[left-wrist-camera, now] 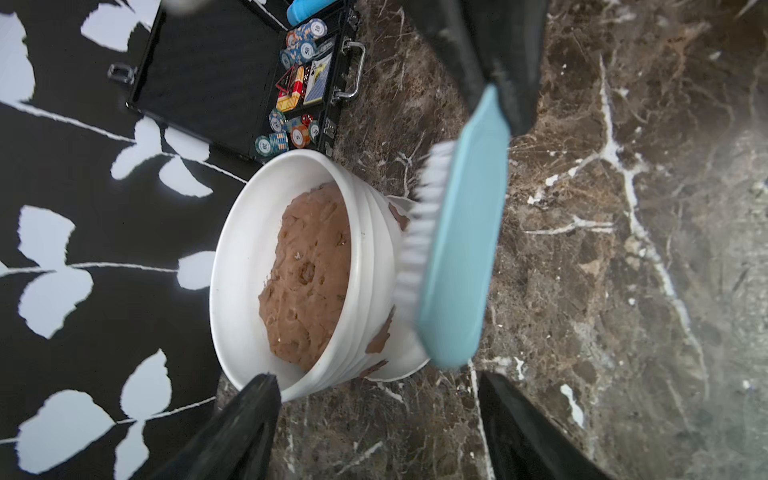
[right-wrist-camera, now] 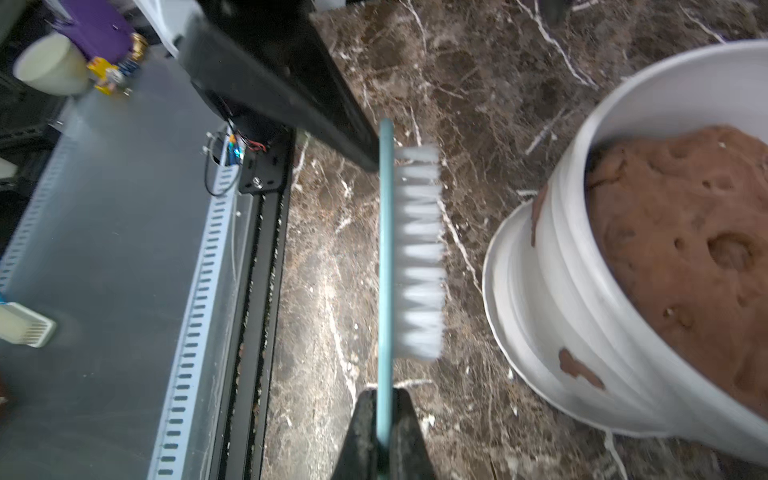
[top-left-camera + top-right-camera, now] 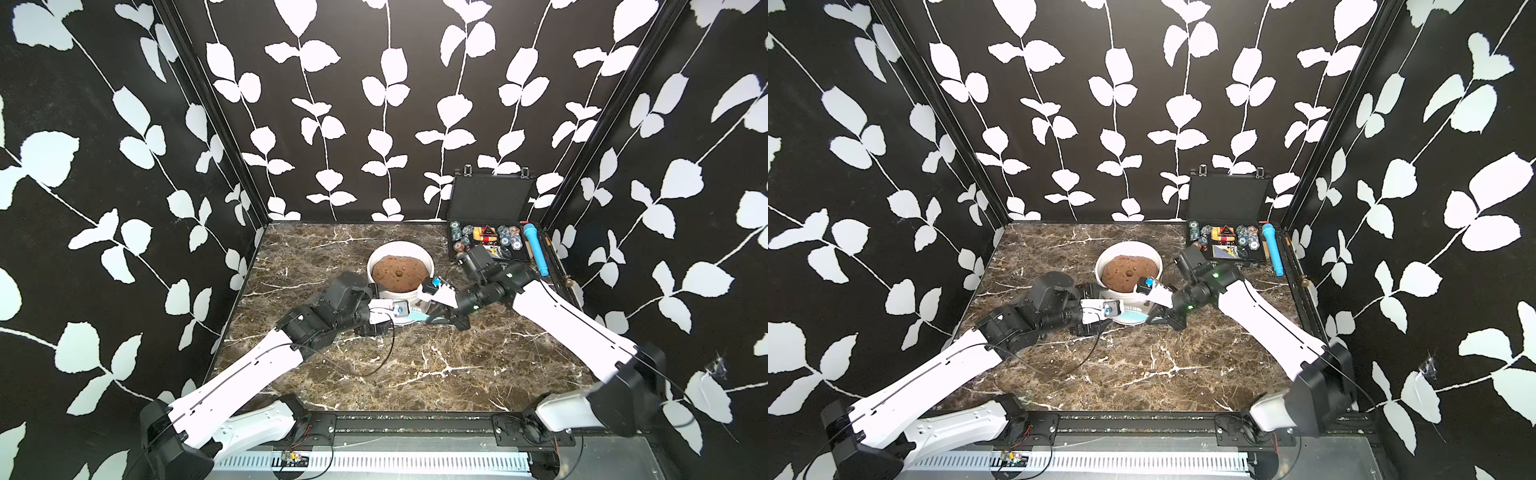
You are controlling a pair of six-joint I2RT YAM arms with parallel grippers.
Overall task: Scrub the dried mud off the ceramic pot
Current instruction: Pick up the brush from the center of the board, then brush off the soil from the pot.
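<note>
My right end effector (image 2: 385,401) is clamped on the end of a light blue scrub brush (image 2: 419,249), held edge-on between the two fingers. The white bristles face the ribbed side of the ceramic pot (image 2: 561,270); I cannot tell whether they touch it. My left end effector (image 1: 376,378) stands with its fingers wide apart and nothing between them, one fingertip just beside the pot's rim. Reddish-brown blotches of dried mud (image 2: 575,368) cling to the pot's outer wall low down, near the white saucer (image 2: 498,266) it stands on. A domed brown mass (image 2: 673,232) fills the pot. The pot sits mid-counter (image 3: 415,365), toward the back, and an open black case of chips (image 3: 490,232) lies in the far right corner.
</note>
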